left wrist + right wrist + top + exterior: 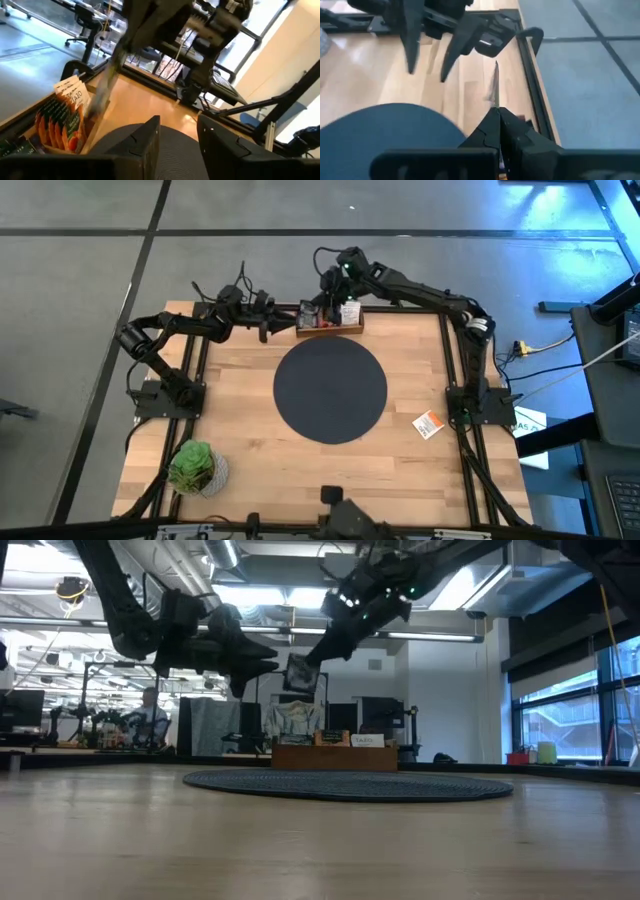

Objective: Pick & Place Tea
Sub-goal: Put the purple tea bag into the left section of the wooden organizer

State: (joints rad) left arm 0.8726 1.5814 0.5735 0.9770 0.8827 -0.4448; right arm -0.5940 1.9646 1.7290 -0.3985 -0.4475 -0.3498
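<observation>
1. Tea packet (300,673), seen from table height, hangs pinched in the right gripper (308,662) above the box (335,756); the left gripper (262,662) beside it stands partly open.
2. From above, the mat (330,390) lies near: carry the packet there level, I judge.
3. Right wrist view: packet (494,84) thin, edge-on, pale.

Packet (493,85) in the right gripper (498,111) seen edge-on — colour untellable, box packets (64,120) with unreadable print, cut by the frame edge, plant (192,467) unseen in low view.
</observation>
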